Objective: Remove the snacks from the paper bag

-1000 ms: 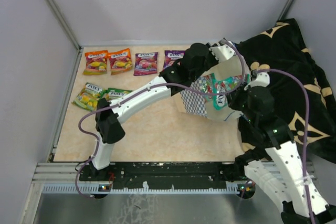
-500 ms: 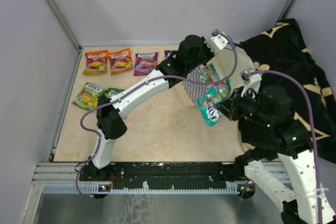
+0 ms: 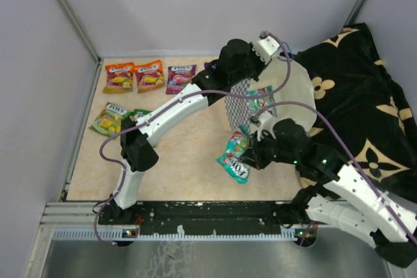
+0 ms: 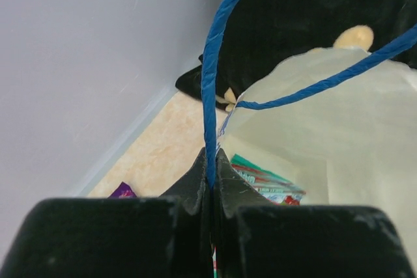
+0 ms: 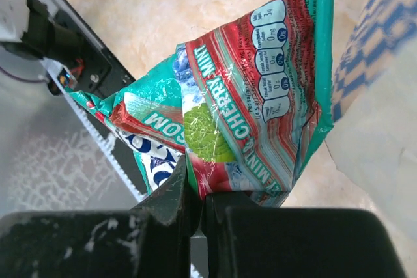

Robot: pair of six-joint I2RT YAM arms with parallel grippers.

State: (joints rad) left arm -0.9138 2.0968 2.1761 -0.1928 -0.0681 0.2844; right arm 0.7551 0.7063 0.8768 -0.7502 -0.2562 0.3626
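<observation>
Now the right gripper (image 3: 251, 154) is closed on the lower edge of a teal packet (image 3: 234, 157). The packet hangs over the tabletop (image 3: 182, 174), just in front of the paper bag (image 3: 296, 86) and outside its mouth. The left gripper (image 4: 210, 183) is closed on the blue cord handle (image 4: 214, 63) and lifts that side, so the bag is open. A second teal packet (image 4: 267, 183) lies inside.

In my judgement the step in hand is to set down the held packet. It is good to carry it to the left, toward the green packets (image 3: 111, 120), lower it until it lies flat, and only then open the gripper. The foil is glossy and pinched at one edge only, so a fast swing could make it slip. It should land beside the other packets, not on top of them. The left arm does best to hold the cord at this height, otherwise the bag may fold over the packet inside.

The tabletop is pale beige with a stone pattern and looks smooth. Two orange packets (image 3: 135, 75) and a purple packet (image 3: 181, 78) lie in a row at its far edge. Grey walls (image 3: 195, 4) close the space, a black cloth (image 3: 365, 83) with gold flowers lies at the right, and a metal rail (image 3: 195, 216) runs along the near edge.
</observation>
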